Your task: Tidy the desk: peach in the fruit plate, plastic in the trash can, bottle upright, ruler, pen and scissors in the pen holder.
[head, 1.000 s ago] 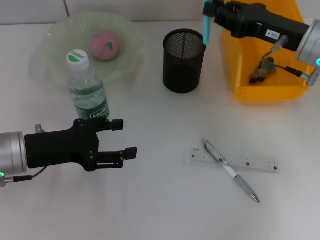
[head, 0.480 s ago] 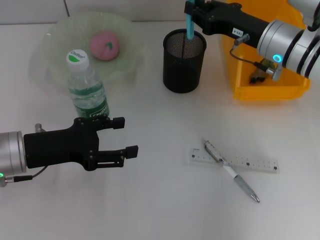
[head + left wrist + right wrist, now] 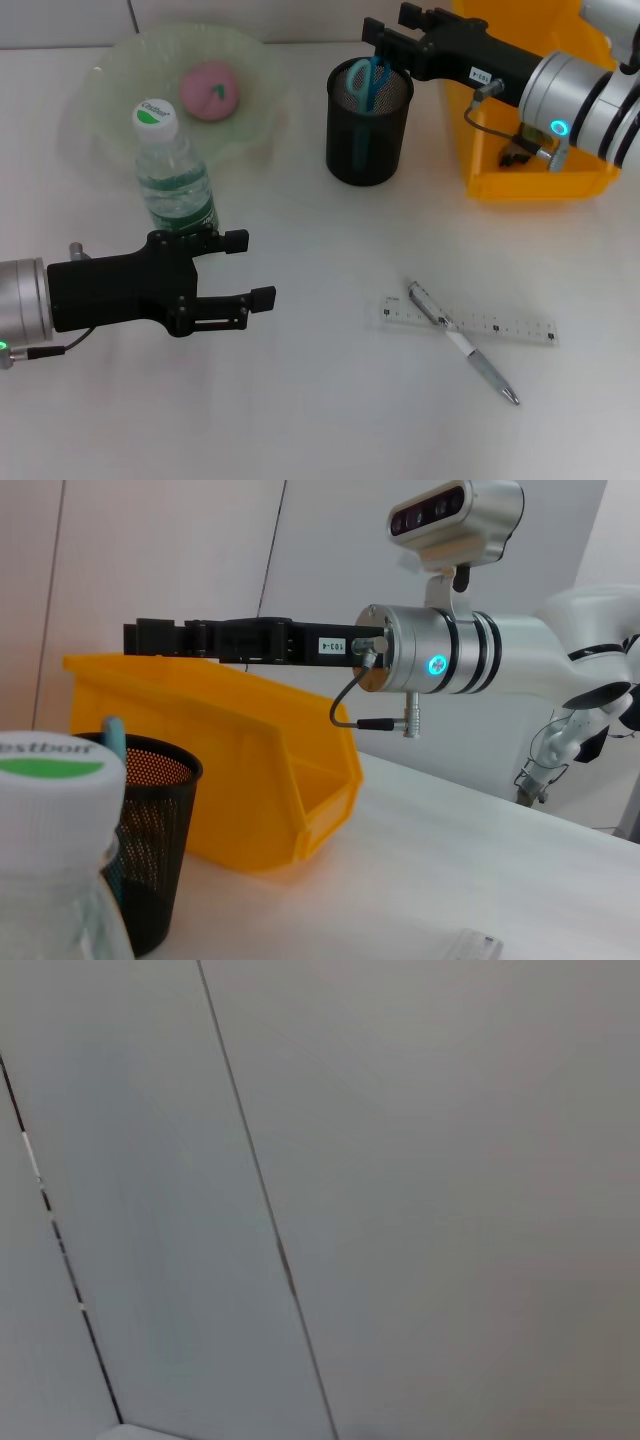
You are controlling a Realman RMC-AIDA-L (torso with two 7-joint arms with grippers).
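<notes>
I see the bin point(image 3: 520, 165) at the desk's point(image 3: 330, 400) far right corner, my right gripper point(image 3: 385, 35) open above the holder point(image 3: 368, 122), scissors point(image 3: 367, 85) inside; left gripper point(image 3: 245, 270) open beside the bottle point(image 3: 175, 180).

You see: pen holder point(image 3: 368, 125) black wire mesh, matt. Bottle point(image 3: 176, 180) clear glossy plastic, white cap. Fruit plate point(image 3: 120, 70) translucent, glassy, pale green. Bin point(image 3: 520, 175) smooth yellow plastic. Ruler point(image 3: 500, 327) clear plastic. Pen point(image 3: 462, 343) silvery, metallic sheen. Scissors point(image 3: 367, 80) with teal plastic handles. Desk point(image 3: 330, 400) smooth, matt white.
</notes>
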